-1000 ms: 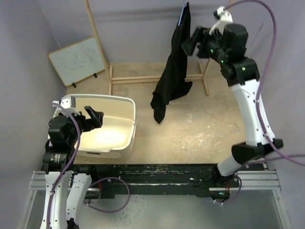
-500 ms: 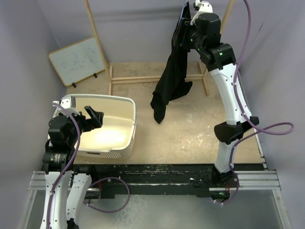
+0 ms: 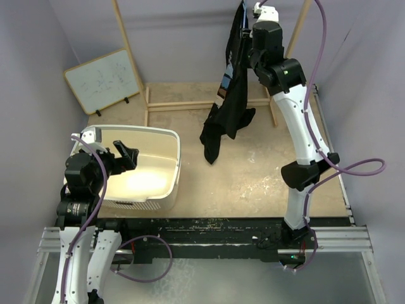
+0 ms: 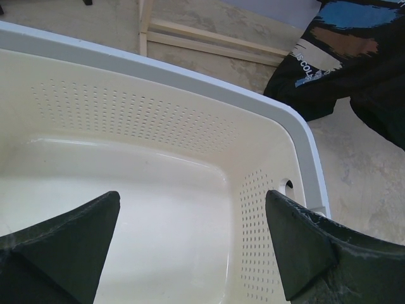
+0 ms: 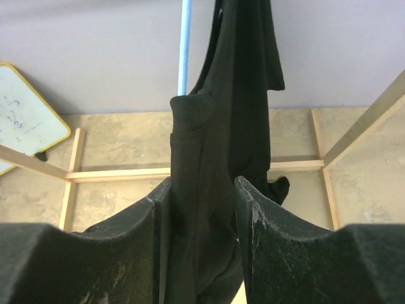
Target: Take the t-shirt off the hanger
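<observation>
- Purple walls enclose a tan bench (image 3: 253, 171), with a wooden rack (image 3: 209, 104) at the back and a whiteboard (image 3: 104, 79) propped by the left wall.
- High on the rack, the t-shirt (image 3: 233, 104) is seen hanging on the hanger (image 5: 184, 44), whose light-blue wire shows just above and to the left of the right claw (image 5: 202, 190).
- A vertical fold of the black cloth is straddled by the right claw. The jaws stand partway closed with cloth between them, but whether it is actually pinched cannot be told.
- The left claw (image 4: 193, 199) is spread wide and nothing is gripped by it. A white basket (image 4: 190, 82) lies directly below and ahead of it, and the shirt's printed lower part is seen beyond, up and to its right.
- Progress is judged to be early: the cloth is met by the right claw, yet no part of it is seen off the wire.
- What is left, by this judgement: a firm grasp is to be secured, the shoulders drawn off the hanger, and the shirt carried clear.
</observation>
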Tool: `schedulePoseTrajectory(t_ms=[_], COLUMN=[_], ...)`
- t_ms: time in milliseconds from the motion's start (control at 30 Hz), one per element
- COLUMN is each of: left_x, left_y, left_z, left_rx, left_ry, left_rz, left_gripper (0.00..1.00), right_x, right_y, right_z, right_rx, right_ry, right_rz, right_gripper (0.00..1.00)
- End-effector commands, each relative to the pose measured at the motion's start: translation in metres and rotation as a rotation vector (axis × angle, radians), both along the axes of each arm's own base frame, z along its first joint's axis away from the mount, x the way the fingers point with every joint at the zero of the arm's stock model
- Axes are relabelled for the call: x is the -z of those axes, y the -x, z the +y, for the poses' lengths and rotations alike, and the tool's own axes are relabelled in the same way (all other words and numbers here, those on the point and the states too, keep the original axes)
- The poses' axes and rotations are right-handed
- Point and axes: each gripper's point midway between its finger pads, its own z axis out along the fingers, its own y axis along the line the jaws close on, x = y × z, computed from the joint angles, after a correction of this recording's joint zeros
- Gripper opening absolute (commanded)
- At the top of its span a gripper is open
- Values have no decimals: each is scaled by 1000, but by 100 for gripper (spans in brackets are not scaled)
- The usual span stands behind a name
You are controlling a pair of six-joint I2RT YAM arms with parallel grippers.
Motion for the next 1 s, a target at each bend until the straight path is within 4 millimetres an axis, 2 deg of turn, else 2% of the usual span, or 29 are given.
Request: schedulePoseTrajectory(t_ms=[0, 167, 367, 433, 533, 600, 667, 833, 900, 967], left_x=[-16, -16, -18, -20, -20, -20, -20, -27, -31, -36], left_y=[-4, -3, -3, -2, -3, -4, -3, 2, 4, 6], left_z=[-2, -2, -5, -8, -11, -15, -18, -20, -22, -30], left_rx=[9, 8, 25, 41, 63, 85, 104, 119, 140, 188], left_ry=[7, 7, 9, 10, 13, 15, 15, 11, 8, 5], left_rz=[-53, -56, -67, -75, -77, -75, -77, -110, -124, -149], left_gripper=[99, 99, 97, 88, 70, 64, 66, 91, 100, 99], right_x=[-8, -22, -50, -64, -101, -113, -126, -139, -129, -106], right_y=[4, 7, 11, 15, 27, 33, 39, 51, 59, 70], right_z=[-16, -14, -18, -19, -26, -29, -32, -38, -34, -31], right_rx=[60, 40, 41, 33, 35, 30, 31, 27, -12, -56], right_ry=[29, 8, -13, -26, -57, -56, -50, -44, -44, -43], right_rz=[-21, -71, -158, -204, -323, -354, -386, -410, -366, -286], right_gripper=[42, 28, 0, 0, 0, 0, 0, 0, 0, 0])
